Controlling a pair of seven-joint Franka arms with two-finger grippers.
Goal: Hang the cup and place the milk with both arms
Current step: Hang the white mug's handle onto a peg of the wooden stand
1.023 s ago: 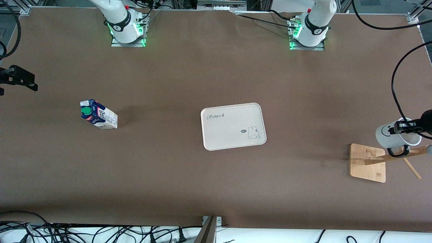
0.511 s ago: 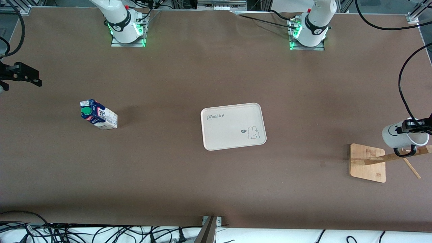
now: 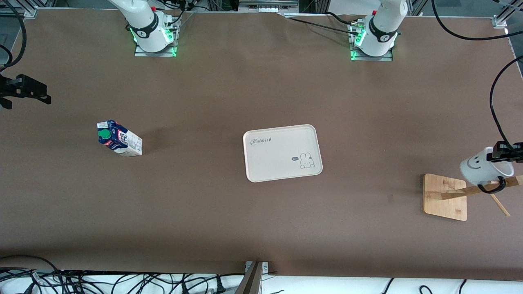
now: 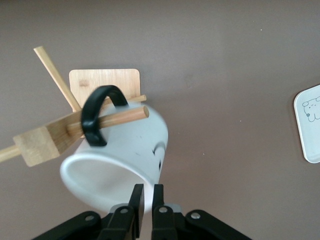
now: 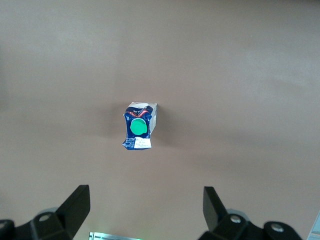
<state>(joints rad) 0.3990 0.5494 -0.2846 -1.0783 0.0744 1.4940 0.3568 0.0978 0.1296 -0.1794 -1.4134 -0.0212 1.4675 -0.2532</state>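
on the peg [image 4: 120, 119], cup [image 4: 125, 160] tilted

Even, diffuse overhead light, no glare. Soft shadow beside the milk [image 3: 119, 138]. Cup [image 4: 120, 162] sharp in the left wrist view and front view. Green LED glow at both arm bases.

Arms [image 3: 145, 24]: white shells, dark grey joint bands
Bases [image 3: 369, 55]: metal plates, green lights
Cables [image 3: 496, 106]: black
Grippers [image 5: 145, 212]: black fingers, screws
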